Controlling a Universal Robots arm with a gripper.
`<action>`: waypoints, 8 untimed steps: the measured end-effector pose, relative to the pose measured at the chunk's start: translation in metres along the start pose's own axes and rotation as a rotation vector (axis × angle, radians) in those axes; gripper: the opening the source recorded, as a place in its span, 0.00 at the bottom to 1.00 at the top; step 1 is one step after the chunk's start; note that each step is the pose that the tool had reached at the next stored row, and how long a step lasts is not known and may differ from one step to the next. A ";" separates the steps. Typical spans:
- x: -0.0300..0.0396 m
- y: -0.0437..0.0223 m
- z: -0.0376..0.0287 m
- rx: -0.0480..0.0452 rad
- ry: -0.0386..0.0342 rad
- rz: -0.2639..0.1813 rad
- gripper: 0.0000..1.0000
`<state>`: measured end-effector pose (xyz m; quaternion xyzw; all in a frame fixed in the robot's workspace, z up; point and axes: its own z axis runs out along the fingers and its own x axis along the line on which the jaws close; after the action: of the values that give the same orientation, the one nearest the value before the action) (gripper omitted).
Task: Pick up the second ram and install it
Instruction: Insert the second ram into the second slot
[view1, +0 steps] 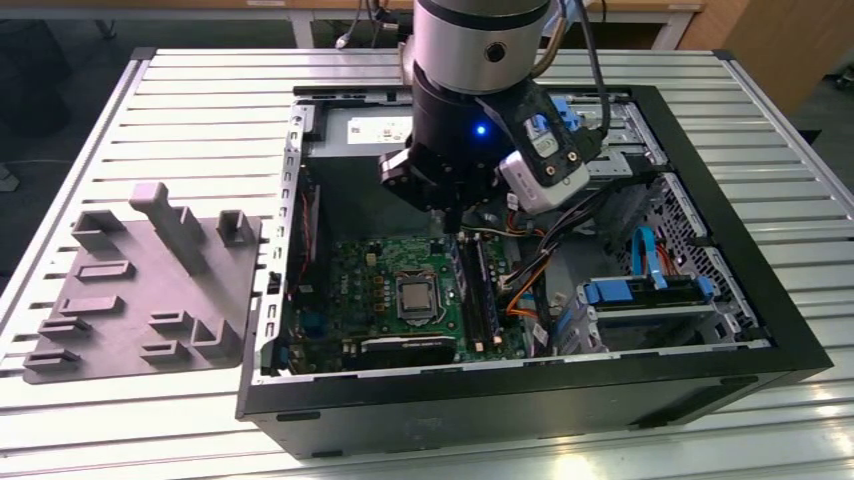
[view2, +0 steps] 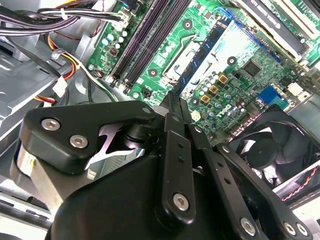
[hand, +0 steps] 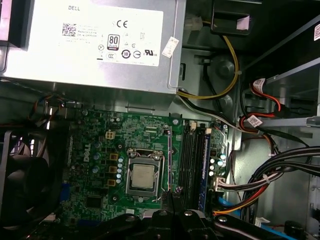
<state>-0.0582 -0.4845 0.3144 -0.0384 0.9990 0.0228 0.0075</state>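
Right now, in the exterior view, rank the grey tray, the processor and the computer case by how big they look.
1. computer case, clearly the largest
2. grey tray
3. processor, by far the smallest

This looks like a robotics lab or workshop: an industrial robot arm (view1: 474, 60) works over an opened desktop computer case (view1: 534, 400) on a ribbed aluminium bench (view1: 200, 100), beside a grey moulded fixture tray (view1: 134, 320), with wooden desks (view1: 627, 15) behind.
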 end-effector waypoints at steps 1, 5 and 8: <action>-0.0008 -0.0001 0.0000 0.0001 0.0000 0.000 0.11; -0.0054 -0.0004 0.0004 0.0002 0.0001 0.001 0.11; -0.0088 -0.0007 0.0010 0.0002 0.0000 0.002 0.11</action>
<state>-0.0494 -0.4845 0.3135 -0.0374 0.9990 0.0227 0.0075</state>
